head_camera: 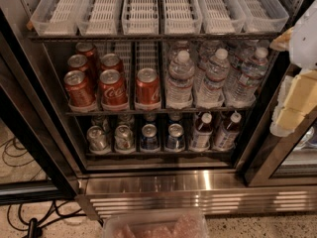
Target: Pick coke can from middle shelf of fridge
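Coke can [147,86] well left of gripper [293,104]

The middle shelf [163,112] carries red coke cans [113,87] in its left lanes (three at the front, more behind them) and clear water bottles [180,78] in its right lanes, all upright. The gripper [296,99] hangs at the right edge, outside the fridge [198,198].

The coke can [113,89] is red with white script and a silver top. The middle shelf [163,112] is dark-edged with clear slotted lanes. The fridge [198,192] has a dark frame and a ribbed steel base. The gripper [293,102], cream and white, hangs at the right edge.
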You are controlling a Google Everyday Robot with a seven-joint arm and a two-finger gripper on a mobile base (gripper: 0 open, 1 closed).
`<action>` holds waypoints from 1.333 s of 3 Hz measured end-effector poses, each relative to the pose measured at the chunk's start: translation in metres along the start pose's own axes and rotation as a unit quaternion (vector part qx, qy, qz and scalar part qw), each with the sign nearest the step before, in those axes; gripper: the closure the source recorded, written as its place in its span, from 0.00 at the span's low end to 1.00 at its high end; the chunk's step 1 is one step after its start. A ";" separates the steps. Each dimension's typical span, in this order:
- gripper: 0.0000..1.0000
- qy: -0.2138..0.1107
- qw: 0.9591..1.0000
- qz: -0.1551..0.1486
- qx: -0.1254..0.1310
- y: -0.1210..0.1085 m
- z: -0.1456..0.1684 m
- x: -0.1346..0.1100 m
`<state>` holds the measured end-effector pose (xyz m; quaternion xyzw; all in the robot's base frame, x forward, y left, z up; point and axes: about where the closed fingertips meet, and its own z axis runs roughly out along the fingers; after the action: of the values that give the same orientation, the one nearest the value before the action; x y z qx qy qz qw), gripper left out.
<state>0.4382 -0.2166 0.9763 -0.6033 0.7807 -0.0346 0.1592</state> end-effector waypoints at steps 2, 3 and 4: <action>0.00 -0.019 1.000 0.019 -0.002 0.009 0.008 -0.004; 0.00 -0.067 0.997 0.040 -0.013 0.039 0.033 -0.029; 0.00 -0.120 0.992 0.028 -0.037 0.074 0.066 -0.074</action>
<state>0.4045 -0.1167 0.9113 -0.5866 0.7732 0.0715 0.2301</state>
